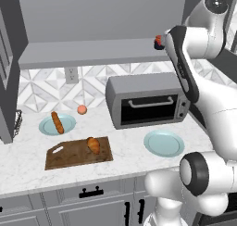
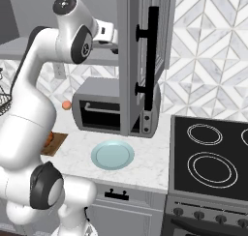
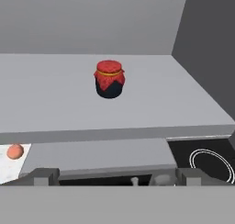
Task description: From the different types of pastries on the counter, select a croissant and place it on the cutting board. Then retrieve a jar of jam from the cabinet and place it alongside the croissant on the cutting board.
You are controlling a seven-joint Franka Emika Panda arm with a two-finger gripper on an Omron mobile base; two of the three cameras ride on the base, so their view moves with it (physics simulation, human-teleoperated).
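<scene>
my fingers (image 3: 117,178) are spread wide and empty, raised to shelf height in front of the cabinet (image 3: 69,81). the jar (image 3: 109,79) stands upright on the shelf ahead of me, well back from its front edge, apart from the side wall. down on the tabletop (image 1: 125,148) the croissant (image 1: 93,145) lies on the board (image 1: 69,156). just behind the board a baguette (image 1: 57,122) rests on a plate (image 1: 46,126). a second plate (image 1: 164,143) sits before the toaster oven (image 1: 146,100). a ball (image 1: 82,109) lies near the wall.
</scene>
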